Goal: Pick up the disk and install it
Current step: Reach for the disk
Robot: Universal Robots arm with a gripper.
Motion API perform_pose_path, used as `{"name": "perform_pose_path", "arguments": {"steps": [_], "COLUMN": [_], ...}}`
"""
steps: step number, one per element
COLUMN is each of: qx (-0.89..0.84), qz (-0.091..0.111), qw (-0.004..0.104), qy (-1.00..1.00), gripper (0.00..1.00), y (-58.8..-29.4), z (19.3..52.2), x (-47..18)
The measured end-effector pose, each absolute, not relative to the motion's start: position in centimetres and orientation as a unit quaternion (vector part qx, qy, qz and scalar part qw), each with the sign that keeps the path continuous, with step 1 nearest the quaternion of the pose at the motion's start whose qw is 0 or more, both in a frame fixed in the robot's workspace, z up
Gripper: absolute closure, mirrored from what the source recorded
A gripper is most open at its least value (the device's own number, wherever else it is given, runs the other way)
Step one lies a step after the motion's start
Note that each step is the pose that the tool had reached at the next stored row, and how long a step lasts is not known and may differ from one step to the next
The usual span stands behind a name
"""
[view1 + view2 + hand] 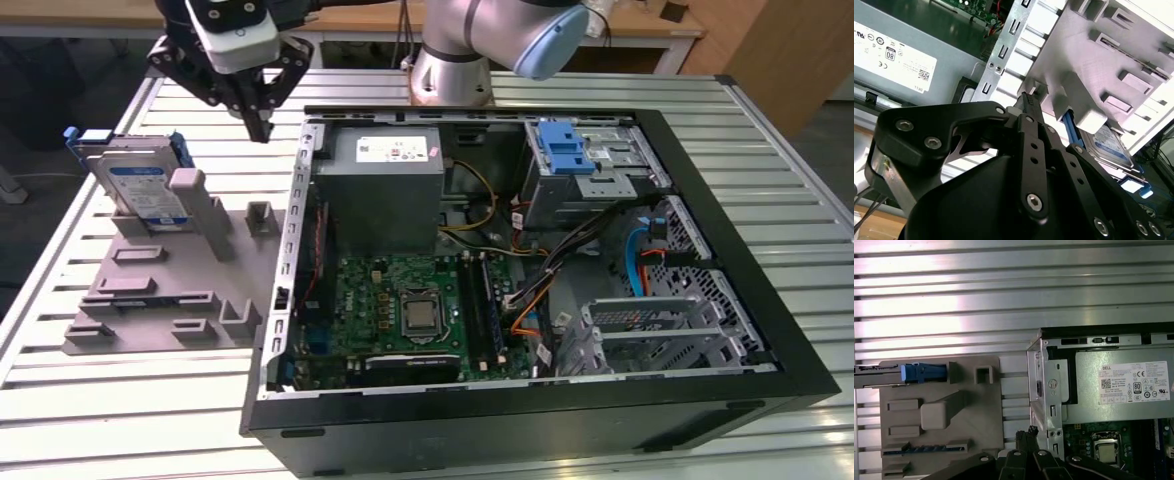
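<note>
- Up front, the open computer case (534, 425) lies on the slatted worktop (120, 420).
- Just beside it, on the exterior view's left, sits the grey holder (167, 290).
- At the holder's far end, there's the disk (144, 188), standing on edge in a slot, untouched.
- Further back, the pincer (262, 128) hangs above the worktop between disk and case, tips pressed together, pinching nothing.

An open black metal computer case (534, 425) was laid on the slatted silver desk (134, 420), just beside a grey plastic fixture block (140, 295). A grey metal power-supply box (380, 190) and a green motherboard (380, 300) were housed inside.
</note>
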State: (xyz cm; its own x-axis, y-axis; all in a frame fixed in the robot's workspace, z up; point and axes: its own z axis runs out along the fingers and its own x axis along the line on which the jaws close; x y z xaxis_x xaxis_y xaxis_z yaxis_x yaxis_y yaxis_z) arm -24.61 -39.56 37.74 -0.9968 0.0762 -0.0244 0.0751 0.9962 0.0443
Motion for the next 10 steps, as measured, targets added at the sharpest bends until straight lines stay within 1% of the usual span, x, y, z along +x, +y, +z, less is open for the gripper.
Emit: {"name": "perform_pose_path", "arguments": {"steps": [10], "qx": [0.038], "qz": [0.022], "qw": [0.013], "qy": [0.999], "gripper": [0.89], "y": [-39.54], "z": [37.66], "x": [-25.30]}}
